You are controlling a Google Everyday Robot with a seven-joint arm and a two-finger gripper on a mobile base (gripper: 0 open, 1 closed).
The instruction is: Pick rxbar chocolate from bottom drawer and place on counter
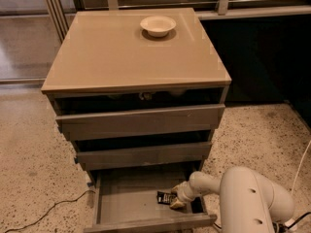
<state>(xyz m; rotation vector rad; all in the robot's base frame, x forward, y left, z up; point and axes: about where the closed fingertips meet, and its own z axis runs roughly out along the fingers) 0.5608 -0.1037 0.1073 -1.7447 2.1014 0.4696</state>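
Speckled terrazzo floor (272, 130) surrounded a grey cabinet of three drawers. Its glossy tan table top, the counter (121, 57), carried a white bowl (158, 25) near the far edge, well above and away from the fingers. Only the bottom drawer (126, 208) stood pulled well out. The rxbar chocolate (165, 198), a small black wrapper with pale lettering, lay flat on the drawer floor toward its right side, touching the fingers on their left. The gripper (177, 201) was down inside the drawer at the bar's right end. Whether the fingers were closed on the bar or merely against it, I could not tell.

The step in hand looked like the grasp. To do it well, I judged, the fingers needed a firm pinch on the thin wrapper before any lift. After that would come a short rise and a pull outward, because the middle drawer (146, 154) overhung just above and behind the fingers and could knock the bar loose. A flat, slippery packet might slide away rather than be caught.

The white arm (252, 203) entered from the lower right, its thick rounded link low near the floor. Its slim forearm reached leftward and slightly down into the drawer's right side.
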